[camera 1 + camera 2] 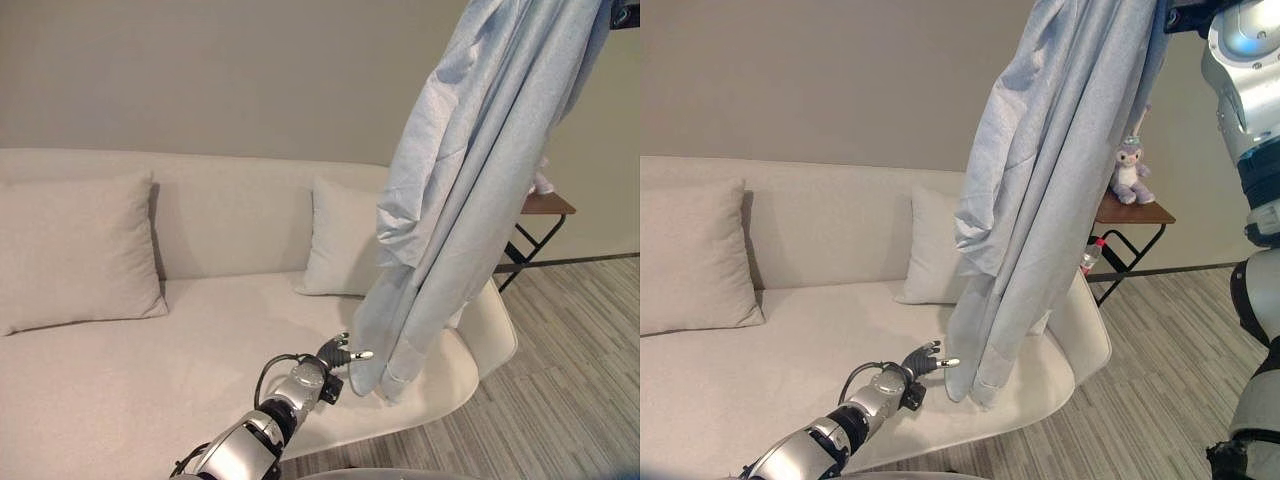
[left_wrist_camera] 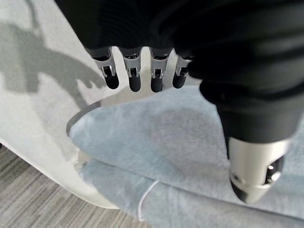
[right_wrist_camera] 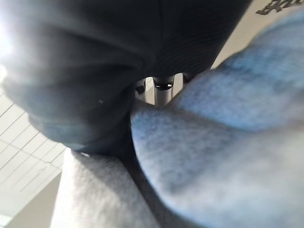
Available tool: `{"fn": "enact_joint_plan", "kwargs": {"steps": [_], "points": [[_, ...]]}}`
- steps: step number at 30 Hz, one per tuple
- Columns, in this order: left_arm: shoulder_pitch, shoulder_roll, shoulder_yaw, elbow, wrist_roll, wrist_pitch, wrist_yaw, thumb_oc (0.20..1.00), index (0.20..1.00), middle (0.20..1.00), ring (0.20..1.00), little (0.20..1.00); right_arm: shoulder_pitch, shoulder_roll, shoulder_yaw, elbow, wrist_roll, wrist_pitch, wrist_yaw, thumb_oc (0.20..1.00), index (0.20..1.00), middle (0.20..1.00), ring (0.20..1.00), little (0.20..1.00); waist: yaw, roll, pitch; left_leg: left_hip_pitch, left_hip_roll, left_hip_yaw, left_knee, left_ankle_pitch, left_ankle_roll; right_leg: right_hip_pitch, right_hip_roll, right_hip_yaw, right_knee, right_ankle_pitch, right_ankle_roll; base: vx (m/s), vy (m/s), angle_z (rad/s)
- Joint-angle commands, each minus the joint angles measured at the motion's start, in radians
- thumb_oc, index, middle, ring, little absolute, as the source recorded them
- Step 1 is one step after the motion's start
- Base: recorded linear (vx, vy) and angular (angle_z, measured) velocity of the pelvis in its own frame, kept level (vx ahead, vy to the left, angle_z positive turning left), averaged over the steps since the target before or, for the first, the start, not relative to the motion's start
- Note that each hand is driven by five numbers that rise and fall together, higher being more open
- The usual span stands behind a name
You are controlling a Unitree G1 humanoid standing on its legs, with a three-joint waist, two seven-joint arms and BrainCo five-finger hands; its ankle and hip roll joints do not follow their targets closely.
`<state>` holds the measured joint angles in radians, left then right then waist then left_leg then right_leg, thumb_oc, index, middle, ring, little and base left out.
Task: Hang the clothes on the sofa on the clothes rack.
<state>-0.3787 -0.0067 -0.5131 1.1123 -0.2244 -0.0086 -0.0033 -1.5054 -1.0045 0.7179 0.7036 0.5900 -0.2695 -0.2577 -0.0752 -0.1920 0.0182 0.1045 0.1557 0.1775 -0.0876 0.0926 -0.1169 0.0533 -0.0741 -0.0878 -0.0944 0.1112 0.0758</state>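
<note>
The right hand (image 3: pixel 161 88) is raised high above the sofa (image 1: pixel 200 380), its fingers bunched in the pale blue garment (image 1: pixel 1060 180), which hangs down in long folds until its hem meets the sofa's front edge. The left hand (image 1: pixel 340 355), fingers straight and relaxed, holding nothing, hovers just beside that hem, over the sofa seat.

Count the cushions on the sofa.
2. One cushion leans against the backrest at the left end of the sofa; the other cushion stands further right, partly behind the hanging light blue garment, which may hide more.
</note>
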Motion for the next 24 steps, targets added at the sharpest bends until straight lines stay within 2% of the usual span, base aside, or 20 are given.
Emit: {"fn": "enact_joint_plan", "kwargs": {"steps": [1,4,6,10,23,24], "points": [[-0.118,-0.092,-0.063,0.01,-0.053,-0.053,-0.007,1.0,1.0,1.0,1.0,1.0,-0.183,-0.038,-0.005,0.027,0.039,-0.025,-0.033,0.2,0.2,0.2,0.2,0.2,0.034,0.048,0.037,0.071,0.014,-0.039,0.0,-0.128,0.012,0.019,-0.027,-0.067,0.007,0.0,-0.001,0.0,0.0,0.0],[-0.128,-0.098,-0.059,0.003,-0.07,-0.053,-0.005,1.0,1.0,1.0,1.0,1.0,-0.138,-0.007,-0.043,-0.036,0.04,-0.028,-0.035,0.2,0.2,0.2,0.2,0.2,0.033,0.046,0.043,0.073,0.014,-0.036,0.0,-0.128,0.012,0.02,-0.026,-0.067,0.007,0.001,-0.001,0.01,-0.001,0.01],[-0.146,-0.106,-0.051,-0.004,-0.092,-0.054,-0.001,1.0,1.0,1.0,1.0,1.0,-0.065,0.035,-0.108,-0.148,0.033,-0.045,-0.044,0.2,0.2,0.2,0.2,0.2,0.029,0.047,0.048,0.077,0.014,-0.037,0.0,-0.128,0.013,0.021,-0.027,-0.064,0.007,0.001,0.0,0.02,-0.002,0.01],[-0.16,-0.114,-0.051,-0.004,-0.116,-0.053,-0.001,1.0,1.0,1.0,1.0,1.0,-0.036,0.072,-0.149,-0.21,0.016,-0.054,-0.063,0.2,0.2,0.2,0.2,0.2,0.025,0.045,0.053,0.073,0.01,-0.04,0.0,-0.117,0.014,0.018,-0.03,-0.064,0.007,0.011,-0.002,-0.01,-0.004,-0.02],[-0.17,-0.139,-0.029,-0.013,-0.187,-0.044,-0.005,1.0,1.0,1.0,1.0,1.0,-0.015,0.132,-0.154,-0.229,-0.012,-0.042,-0.069,0.2,0.2,0.2,0.2,0.2,0.026,0.047,0.064,0.081,0.012,-0.036,0.0,-0.118,0.015,0.025,-0.031,-0.061,0.007,0.016,0.001,0.01,0.002,0.0],[-0.188,-0.132,-0.022,-0.032,-0.206,-0.052,0.006,0.2,0.2,0.2,0.2,0.2,0.035,0.162,-0.193,-0.257,-0.02,-0.038,-0.069,0.2,0.2,0.2,0.2,0.2,0.027,0.052,0.07,0.089,0.012,-0.035,0.0,-0.129,0.014,0.03,-0.029,-0.061,0.007,0.009,0.002,0.0,0.0,0.0]]}}
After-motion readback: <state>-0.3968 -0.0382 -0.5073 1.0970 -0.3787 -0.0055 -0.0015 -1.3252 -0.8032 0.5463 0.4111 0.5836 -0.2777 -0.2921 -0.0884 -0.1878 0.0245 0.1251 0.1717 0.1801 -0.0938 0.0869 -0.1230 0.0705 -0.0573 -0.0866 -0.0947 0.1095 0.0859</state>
